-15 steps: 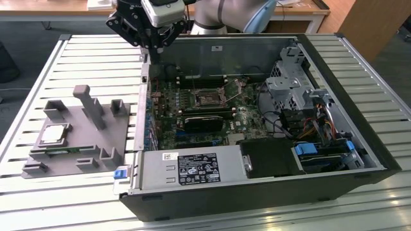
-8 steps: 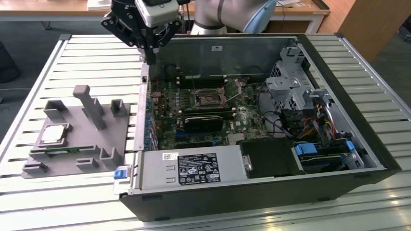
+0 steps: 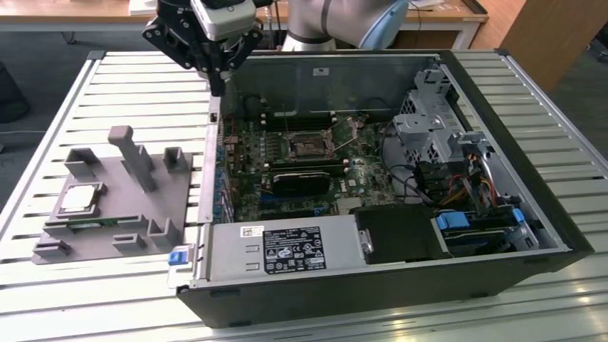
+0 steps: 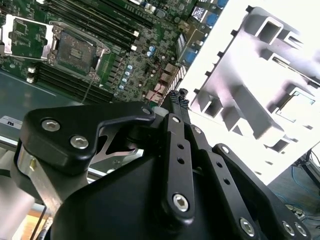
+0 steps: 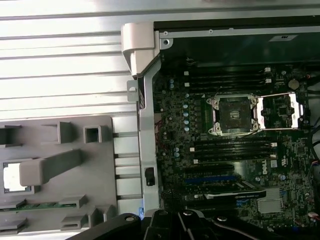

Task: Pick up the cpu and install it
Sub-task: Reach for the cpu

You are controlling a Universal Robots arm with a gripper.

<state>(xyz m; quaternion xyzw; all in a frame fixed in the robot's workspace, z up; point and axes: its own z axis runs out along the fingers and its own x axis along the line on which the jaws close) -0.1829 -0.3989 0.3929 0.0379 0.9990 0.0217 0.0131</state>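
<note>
Tool (image 3: pixel 218 87), fingers closed together and empty, above the computer case (image 3: pixel 399 285) wall; cpu (image 3: pixel 81 198) lies flat on the grey fixture (image 3: pixel 142 214), well apart from it, toward the exterior view's left.

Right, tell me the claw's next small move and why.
Probably slide the claw toward the exterior view's left, over the grey holder. It hangs shut and empty by the case wall, the cpu lies ungrasped in the holder, and the socket stands open.
</note>
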